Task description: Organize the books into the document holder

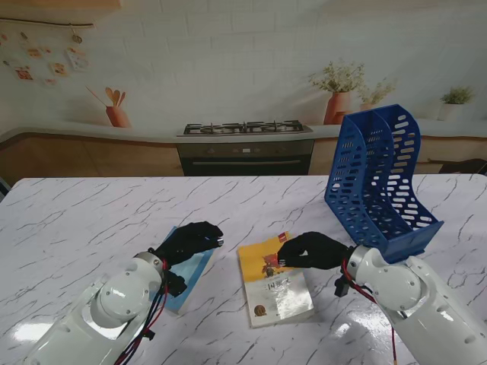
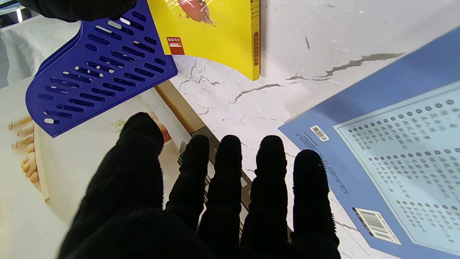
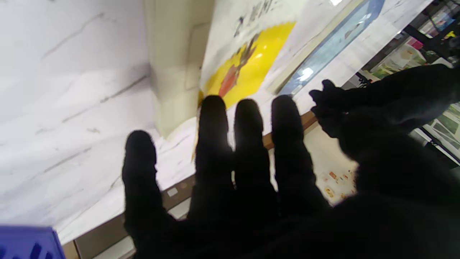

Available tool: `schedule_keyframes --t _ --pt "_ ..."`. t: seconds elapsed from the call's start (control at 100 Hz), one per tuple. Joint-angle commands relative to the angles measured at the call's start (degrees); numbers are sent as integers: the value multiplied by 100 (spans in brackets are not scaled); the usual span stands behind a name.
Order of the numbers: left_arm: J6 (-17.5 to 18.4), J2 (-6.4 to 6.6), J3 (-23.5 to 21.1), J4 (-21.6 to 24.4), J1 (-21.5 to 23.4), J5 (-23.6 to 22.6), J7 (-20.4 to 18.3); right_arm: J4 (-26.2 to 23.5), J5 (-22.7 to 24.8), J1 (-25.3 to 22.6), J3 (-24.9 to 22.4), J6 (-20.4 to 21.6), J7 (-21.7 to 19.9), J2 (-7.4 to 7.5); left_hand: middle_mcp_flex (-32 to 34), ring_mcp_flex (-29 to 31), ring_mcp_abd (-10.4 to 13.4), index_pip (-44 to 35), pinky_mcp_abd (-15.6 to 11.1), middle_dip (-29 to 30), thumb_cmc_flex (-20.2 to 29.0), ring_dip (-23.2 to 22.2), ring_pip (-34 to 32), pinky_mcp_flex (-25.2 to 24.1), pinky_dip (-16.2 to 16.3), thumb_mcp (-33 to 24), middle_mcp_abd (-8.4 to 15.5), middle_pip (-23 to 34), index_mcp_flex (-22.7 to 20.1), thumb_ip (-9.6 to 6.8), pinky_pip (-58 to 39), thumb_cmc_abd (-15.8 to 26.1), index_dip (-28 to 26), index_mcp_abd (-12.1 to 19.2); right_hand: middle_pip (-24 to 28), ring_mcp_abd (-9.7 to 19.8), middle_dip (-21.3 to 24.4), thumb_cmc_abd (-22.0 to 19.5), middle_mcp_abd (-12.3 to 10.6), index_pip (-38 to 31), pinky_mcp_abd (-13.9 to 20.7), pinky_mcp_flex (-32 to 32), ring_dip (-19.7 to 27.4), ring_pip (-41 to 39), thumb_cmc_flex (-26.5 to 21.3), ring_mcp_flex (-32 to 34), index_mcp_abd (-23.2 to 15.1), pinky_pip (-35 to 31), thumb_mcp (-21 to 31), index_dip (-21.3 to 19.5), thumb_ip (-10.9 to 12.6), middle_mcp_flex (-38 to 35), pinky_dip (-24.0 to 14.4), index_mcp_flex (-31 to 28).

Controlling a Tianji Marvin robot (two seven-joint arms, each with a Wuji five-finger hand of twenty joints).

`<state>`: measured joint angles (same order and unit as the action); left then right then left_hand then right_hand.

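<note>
A yellow-covered book [image 1: 274, 293] lies flat on the marble table [image 1: 91, 220] in front of me, also seen in the wrist views [image 2: 212, 32] [image 3: 248, 61]. A blue book [image 1: 192, 275] [image 2: 395, 144] lies flat to its left. My left hand [image 1: 189, 242] [image 2: 215, 201] hovers over the blue book's far end, fingers straight and apart, holding nothing. My right hand [image 1: 313, 251] [image 3: 251, 187] is at the yellow book's far right corner, fingers extended, nothing in it. The blue perforated document holder [image 1: 380, 182] [image 2: 97, 72] stands upright just beyond the right hand.
Past the table's far edge are a stove with an oven [image 1: 245, 129] and vases with plants [image 1: 338, 99] on a counter. Bare marble stretches to the far left and between the two books.
</note>
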<state>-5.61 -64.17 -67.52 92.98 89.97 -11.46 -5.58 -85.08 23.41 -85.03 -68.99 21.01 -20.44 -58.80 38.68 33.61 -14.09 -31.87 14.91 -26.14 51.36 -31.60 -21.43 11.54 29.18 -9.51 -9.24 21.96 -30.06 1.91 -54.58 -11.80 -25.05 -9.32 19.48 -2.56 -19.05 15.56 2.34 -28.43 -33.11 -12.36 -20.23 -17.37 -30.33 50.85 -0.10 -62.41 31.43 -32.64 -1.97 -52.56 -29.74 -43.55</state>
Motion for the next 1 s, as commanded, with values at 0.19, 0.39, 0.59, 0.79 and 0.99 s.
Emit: schedule_keyframes --t 0.19,0.39,0.59,0.79,0.99 --pt "8 -60 103 -178 -193 154 -155 -563 287 -298 -295 -1032 352 -141 -279 175 -62 140 3 -100 -314 -152 -321 380 65 -65 -119 127 285 -67 -464 -346 -17 -174 100 -41 -359 475 104 395 1023 -840 -414 -464 639 196 122 -1152 -147 -504 -91 192 -1101 247" --pt "-37 -101 313 -375 -434 332 -161 -663 500 -255 -222 -1913 414 -176 -286 407 -181 297 -37 -89 -564 -263 -537 891 88 74 -309 127 279 -4 -669 -382 50 -422 -28 -305 -258 472 496 675 840 -1221 -375 -403 1035 126 609 -1373 -148 -462 -121 366 -1152 311" --pt "-340 -166 578 -568 -702 463 -128 -693 397 -162 58 -2871 459 -232 32 1036 -490 626 -61 171 -677 -136 -822 1879 62 382 -804 151 152 13 -1157 -309 273 -1090 27 -615 124 489 946 890 665 -1676 -180 -351 1252 327 1115 -1589 -51 -232 -169 261 -727 122" --pt "-789 -293 756 -764 -891 664 94 -624 297 -6 421 -3604 794 -339 44 1337 -708 798 10 466 -678 166 -1195 2477 -333 636 -1078 475 312 6 -1427 -55 514 -1543 342 -761 378 462 1252 852 640 -2194 -45 -480 1299 582 1499 -1914 -44 -187 -170 187 -112 103" --pt "-1244 -365 847 -939 -1014 918 96 -533 192 115 658 -4028 843 -374 -88 1124 -1062 988 394 533 -907 255 -1236 2324 -414 1069 -1340 458 374 29 -1477 503 618 -1820 385 -844 443 417 1410 820 697 -2381 67 -447 1338 720 1671 -1908 -48 -187 -174 117 15 61"
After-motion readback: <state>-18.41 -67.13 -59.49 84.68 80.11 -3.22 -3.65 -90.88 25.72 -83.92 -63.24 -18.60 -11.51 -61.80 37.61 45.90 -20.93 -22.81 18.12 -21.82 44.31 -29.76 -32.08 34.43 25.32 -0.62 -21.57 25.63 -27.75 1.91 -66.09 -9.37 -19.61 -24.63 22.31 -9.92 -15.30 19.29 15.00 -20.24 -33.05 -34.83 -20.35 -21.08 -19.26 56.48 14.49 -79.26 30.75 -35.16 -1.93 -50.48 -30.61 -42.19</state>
